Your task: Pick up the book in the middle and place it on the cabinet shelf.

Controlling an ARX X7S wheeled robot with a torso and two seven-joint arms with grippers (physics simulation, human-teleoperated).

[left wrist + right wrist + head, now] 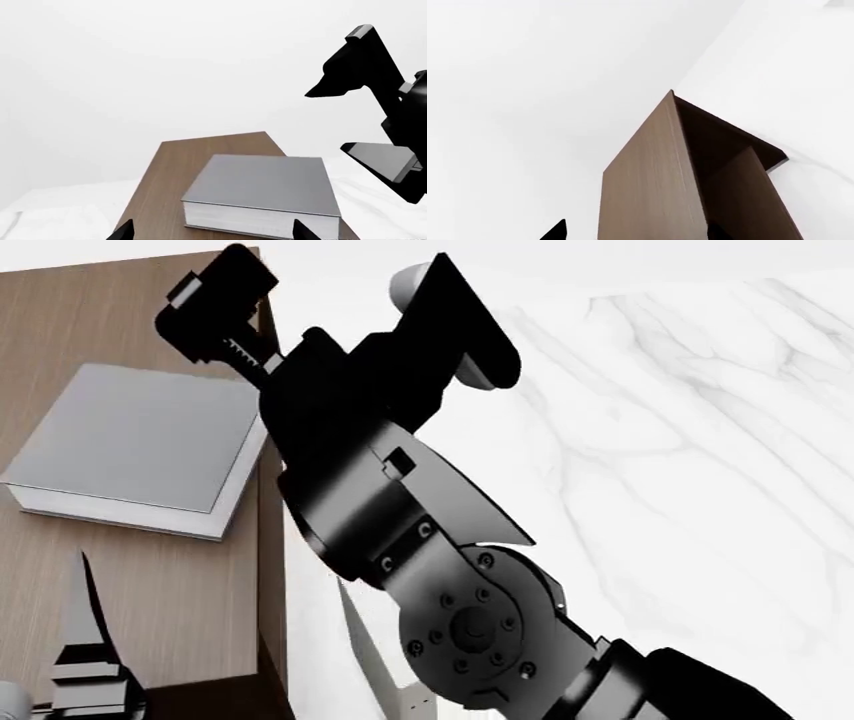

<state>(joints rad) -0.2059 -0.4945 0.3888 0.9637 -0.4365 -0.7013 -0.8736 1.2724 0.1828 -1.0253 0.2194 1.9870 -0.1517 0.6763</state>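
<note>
The book [140, 435], a thick grey hardback with white page edges, lies flat on the cabinet shelf's light brown top [147, 590]. The left wrist view shows the book [267, 187] on that top [173, 175], just ahead of my left gripper [213, 231], which is open with its tips wide apart and holds nothing. One left finger [87, 625] shows low in the head view. My right gripper [207, 300] hovers open over the cabinet's far right edge, beside the book and off it. It also appears open in the left wrist view [327, 120]. The right wrist view shows the cabinet's top and open side [654, 190].
My right arm [400, 510] crosses the middle of the head view, beside the cabinet's right edge. A white marbled floor [694, 440] spreads to the right. Plain white wall lies behind the cabinet.
</note>
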